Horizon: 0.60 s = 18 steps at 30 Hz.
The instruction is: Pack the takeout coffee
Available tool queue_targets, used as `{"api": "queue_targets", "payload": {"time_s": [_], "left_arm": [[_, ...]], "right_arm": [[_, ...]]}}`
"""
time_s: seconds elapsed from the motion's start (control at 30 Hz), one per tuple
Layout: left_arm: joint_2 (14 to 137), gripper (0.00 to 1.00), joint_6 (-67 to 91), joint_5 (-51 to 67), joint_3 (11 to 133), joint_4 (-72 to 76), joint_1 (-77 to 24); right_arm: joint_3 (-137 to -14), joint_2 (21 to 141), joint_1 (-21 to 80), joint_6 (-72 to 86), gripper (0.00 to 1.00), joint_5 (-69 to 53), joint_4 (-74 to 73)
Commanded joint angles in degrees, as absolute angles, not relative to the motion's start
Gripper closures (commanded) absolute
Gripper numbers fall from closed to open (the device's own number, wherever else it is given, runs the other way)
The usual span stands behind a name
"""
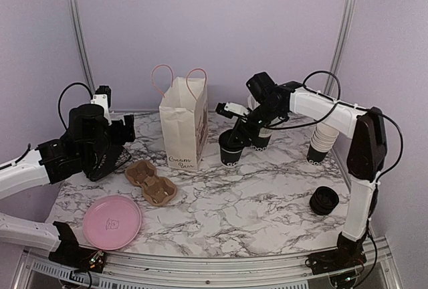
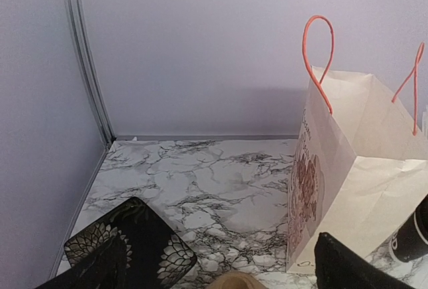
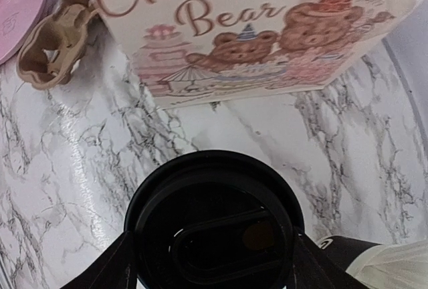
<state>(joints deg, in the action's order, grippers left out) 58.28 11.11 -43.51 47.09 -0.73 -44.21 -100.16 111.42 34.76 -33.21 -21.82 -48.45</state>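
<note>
Evidently right gripper (image 3: 214, 260) clasps the cup (image 3: 214, 202) from above, ready for bagging; left gripper (image 2: 221, 267) hangs released.

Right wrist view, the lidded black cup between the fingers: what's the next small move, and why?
Probably keep the right gripper snugly on the takeout coffee just until its release. Its fingers flank the lid on both sides, and already grip the cup.

Black takeout coffee (image 3: 214, 225), pink plate (image 1: 112, 221)
</note>
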Motion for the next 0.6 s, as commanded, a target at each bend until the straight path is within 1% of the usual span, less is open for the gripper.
{"api": "queue_targets", "payload": {"time_s": [0.0,0.27,0.37,0.43,0.57], "left_arm": [[59.00,0.01,10.96,-42.39,48.54,-1.99,-43.76],[59.28,0.01,10.84,-42.01,48.87,-2.70,-43.68],[59.31,0.01,10.87,-41.95,48.91,-2.74,-43.74],[59.47,0.01,10.76,-41.85,49.02,-2.93,-43.71],[59.85,0.01,10.72,-41.50,49.46,-3.49,-43.69]], "right_arm": [[-107.70,116.22,31.92,-27.34,0.36,-20.14,-46.19],[-116.17,123.68,30.19,-24.52,0.36,-18.37,-47.64],[-117.55,125.24,30.14,-23.68,0.35,-17.95,-47.90],[-117.96,125.94,30.08,-23.20,0.32,-17.80,-47.97],[-118.36,125.81,30.15,-21.84,0.21,-17.60,-48.17]]}}
